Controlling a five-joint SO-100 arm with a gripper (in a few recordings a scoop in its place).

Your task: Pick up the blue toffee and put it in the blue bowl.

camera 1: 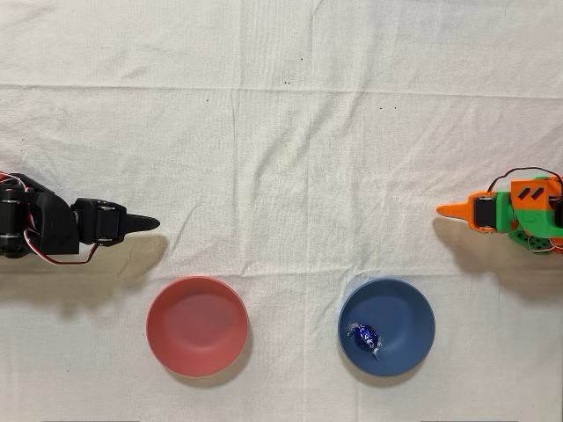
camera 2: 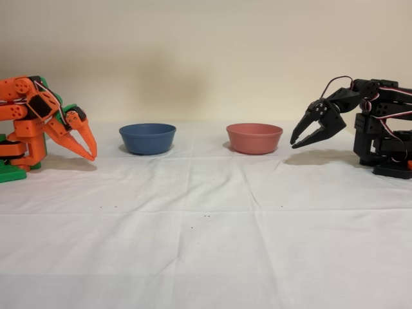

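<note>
The blue toffee lies inside the blue bowl, towards the bowl's left side in the overhead view. Its shiny dark-blue foil and pale twisted ends stand out against the matte bowl. In the fixed view the blue bowl hides the toffee behind its wall. My orange gripper rests folded back at the right edge, above and to the right of the bowl, with its tips together and nothing between them. From the side, the gripper points down at the cloth to the left of the bowl, well apart from it.
A red-pink bowl of like size stands left of the blue one in the overhead view and holds nothing. The black arm is idle at the left edge. A creased white cloth covers the table.
</note>
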